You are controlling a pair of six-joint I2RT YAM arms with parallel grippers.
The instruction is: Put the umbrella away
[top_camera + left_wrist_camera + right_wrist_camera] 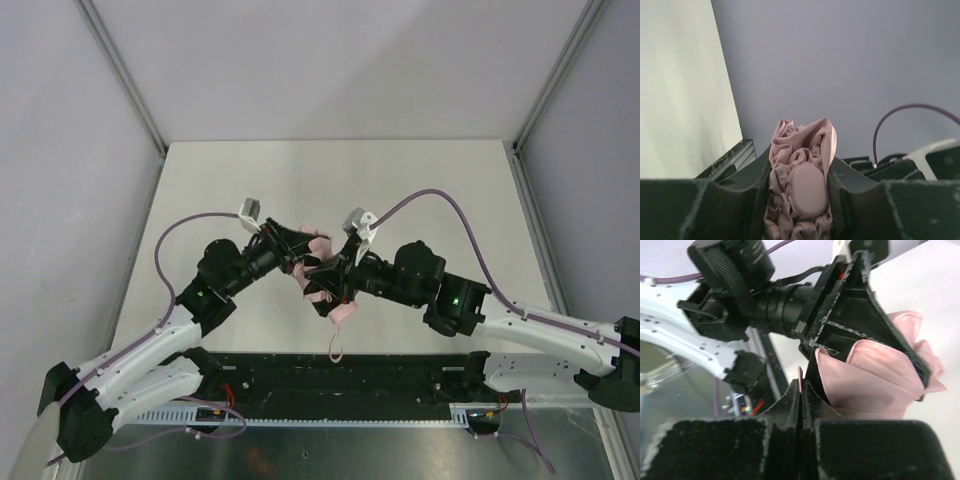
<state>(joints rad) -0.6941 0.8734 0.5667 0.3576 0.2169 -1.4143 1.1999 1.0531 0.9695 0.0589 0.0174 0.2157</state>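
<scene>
The pale pink umbrella (318, 248) is held off the table between both arms at mid-table. In the left wrist view, crumpled folds of the umbrella (802, 150) and a smooth oval pink piece (808, 192) fill the gap between the black fingers, and my left gripper (800, 172) is shut on them. The right gripper (801, 390) is shut with a thin pink strip (800, 374) of the umbrella pinched between its jaws. Beside it lies flat pink fabric (875, 380), with the left gripper's finger (860, 315) over it. A pink strap loop (335, 347) hangs toward the near edge. The shaft is hidden.
The white table (400, 180) is walled by grey panels with metal corner posts (125, 75). Purple cables (450, 205) arc over each arm. A black rail (340, 375) runs along the near edge between the arm bases.
</scene>
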